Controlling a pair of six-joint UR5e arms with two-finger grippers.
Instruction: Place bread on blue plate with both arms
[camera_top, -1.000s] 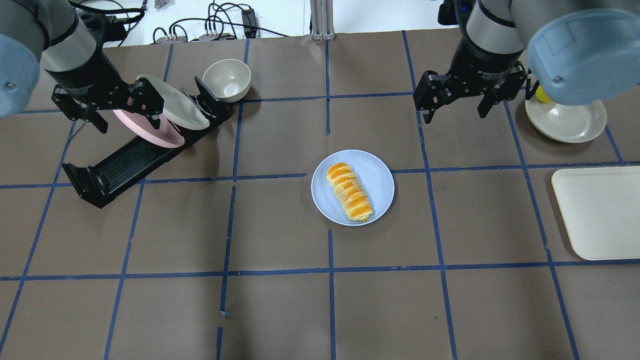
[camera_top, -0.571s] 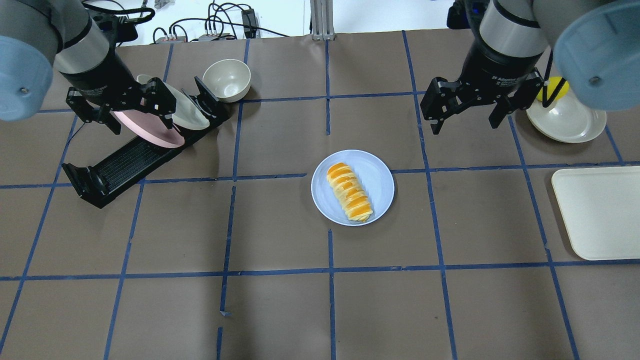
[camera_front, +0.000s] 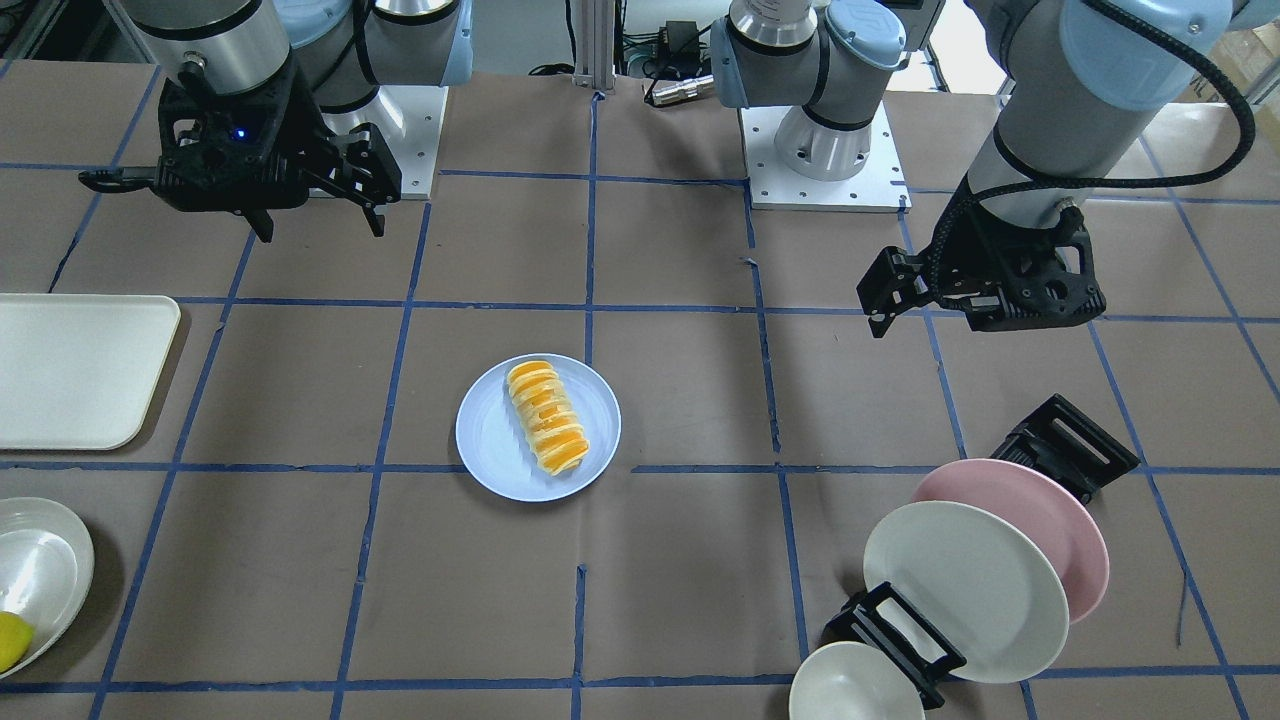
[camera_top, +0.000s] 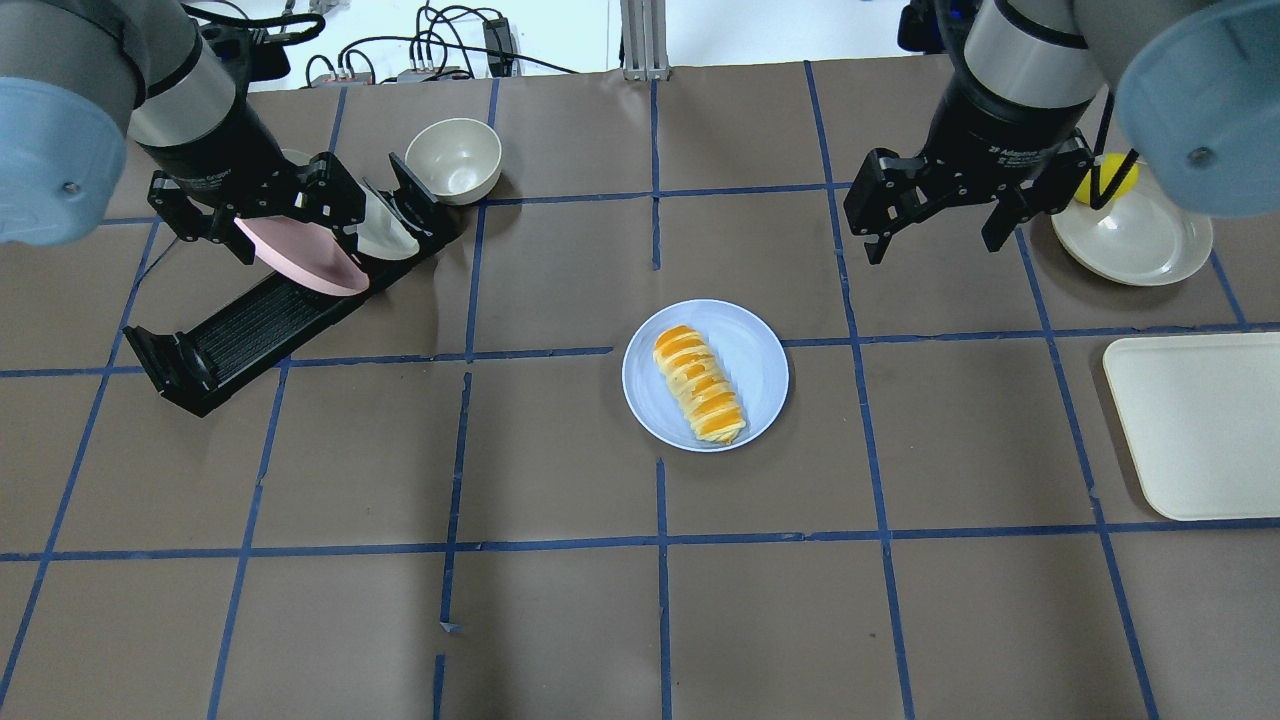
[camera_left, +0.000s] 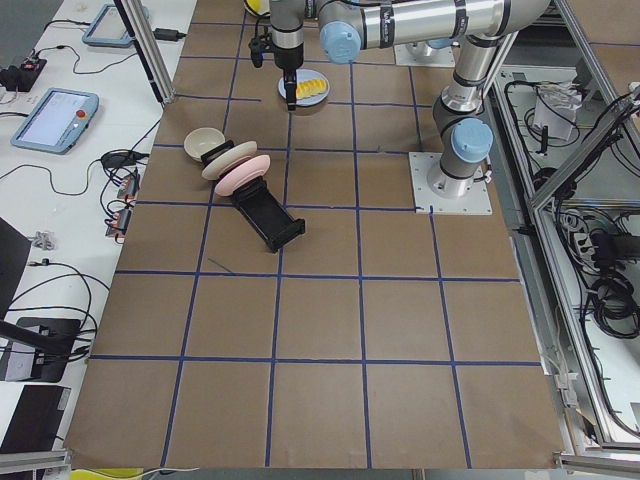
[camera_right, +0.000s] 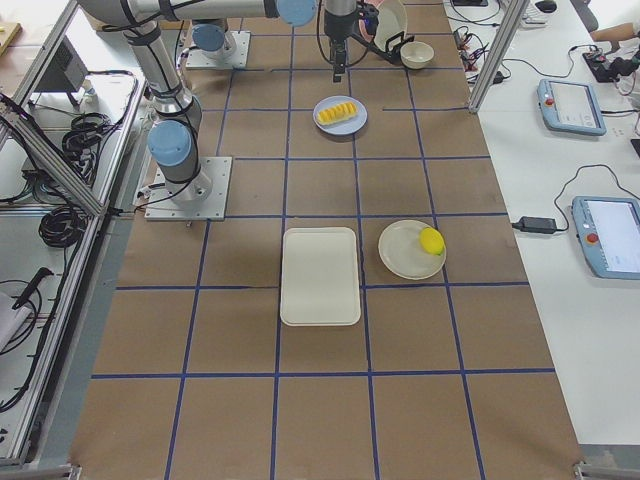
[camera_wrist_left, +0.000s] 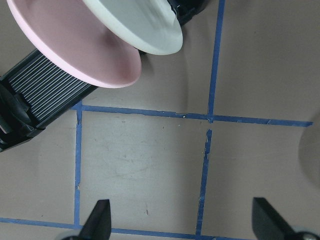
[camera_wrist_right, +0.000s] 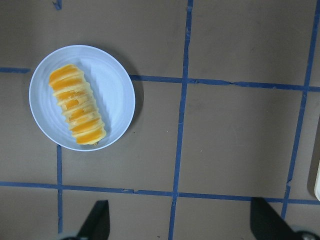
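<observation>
The bread (camera_top: 700, 383) lies diagonally on the blue plate (camera_top: 757, 352) near the table's middle. It also shows in the front view (camera_front: 547, 416) and in the right wrist view (camera_wrist_right: 77, 111), on the plate (camera_wrist_right: 116, 90). My left gripper (camera_top: 298, 245) is open and empty, above the table beside the dish rack, far left of the plate. The left wrist view shows its open fingers (camera_wrist_left: 97, 222) over bare table. My right gripper (camera_top: 935, 250) is open and empty, raised beyond the plate to its right.
A black dish rack (camera_top: 240, 330) holds a pink plate (camera_top: 300, 260) and a cream plate (camera_top: 385, 238). A cream bowl (camera_top: 453, 160) stands behind it. At the right are a cream plate (camera_top: 1135, 240) with a yellow lemon-like thing (camera_top: 1105, 180) and a cream tray (camera_top: 1195, 425).
The left gripper has moved slightly right, still beside the rack. The right gripper has shifted slightly right and nearer. Both stayed open. Bread and plate have not moved.
</observation>
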